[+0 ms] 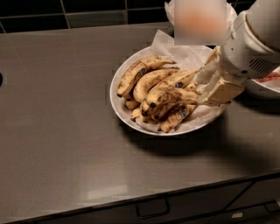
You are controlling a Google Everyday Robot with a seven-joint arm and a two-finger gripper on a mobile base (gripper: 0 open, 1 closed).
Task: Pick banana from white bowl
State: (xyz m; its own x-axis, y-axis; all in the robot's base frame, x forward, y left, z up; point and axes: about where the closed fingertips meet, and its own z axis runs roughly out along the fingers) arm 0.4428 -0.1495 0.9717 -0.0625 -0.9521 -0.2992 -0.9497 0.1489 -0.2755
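Grey-brown and dully shining, the desk (65, 131) fills most of what we see, with dark tiles (87, 8) along its far edge and a drawer handle (152, 209) below its front edge. Right of centre on it sits the white bowl (117, 103), wide and shallow, lined with crinkled white paper (164, 41) that sticks up past the far rim. We count a heap of spotted yellow bananas in it, lying roughly side by side with their ends pointing right; some of them carry small blue stickers (179, 84).

The banana (168, 97) lies on top of the heap near the middle of the bowl. It is heavily streaked with brown, and its dark tip points left and down while its thin stem end runs to the right.

The gripper (201, 89) reaches in from the right, over the bowl's right-hand side, at the end of a bulky white arm (258, 43). One pale finger (205, 75) sits above the stem end and a cream one (221, 92) below it. As far as we can judge, the two are part open at that end and do not have the banana pinched between them. The fruit's body seems to rest on its neighbours, though we cannot be sure.

Behind the arm, at the right edge, we see part of another white bowl (262, 89) with something red inside.
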